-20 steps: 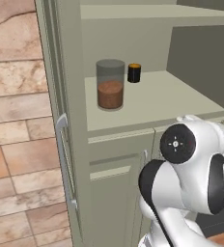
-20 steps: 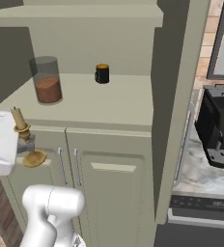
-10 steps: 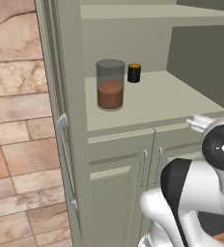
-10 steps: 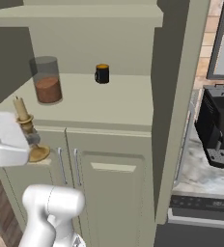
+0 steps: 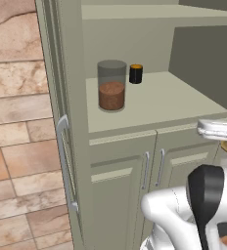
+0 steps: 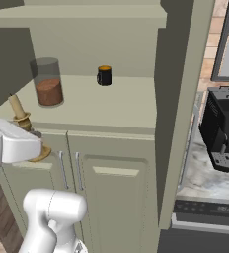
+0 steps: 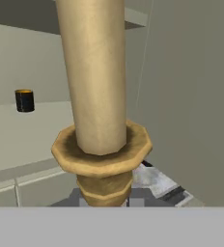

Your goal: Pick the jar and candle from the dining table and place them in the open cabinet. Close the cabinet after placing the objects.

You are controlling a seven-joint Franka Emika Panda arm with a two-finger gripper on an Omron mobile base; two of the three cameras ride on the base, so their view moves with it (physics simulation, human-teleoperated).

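The open cabinet (image 5: pixel 154 105) is sage green, and on its inner shelf (image 6: pixel 111 106) stands the jar (image 5: pixel 111 85) (image 6: pixel 47 81), upright with brown powder in it. My gripper (image 6: pixel 31 138) (image 5: pixel 217 128) is shut on the stem of the candle (image 6: pixel 19 109) (image 7: pixel 97 82), a gold candlestick holding a beige taper. It hangs upright just in front of the shelf's front edge, at about shelf height, right of the jar in the left base view. My fingertips are hidden behind the candle. The dining table is out of view.
A short black cylinder with an orange top (image 5: pixel 135 73) (image 6: pixel 104 75) (image 7: pixel 24 100) stands at the back of the shelf. Cabinet doors stand open on both sides (image 5: pixel 61 146) (image 6: pixel 180 99). Closed lower doors (image 6: pixel 111 183) sit beneath. A black coffee machine (image 6: pixel 225 128) stands on the counter at right.
The gripper has risen a little with the candle toward the shelf edge. The arm's elbow has swung right and lower in the left base view. Jar and black cylinder have not moved.
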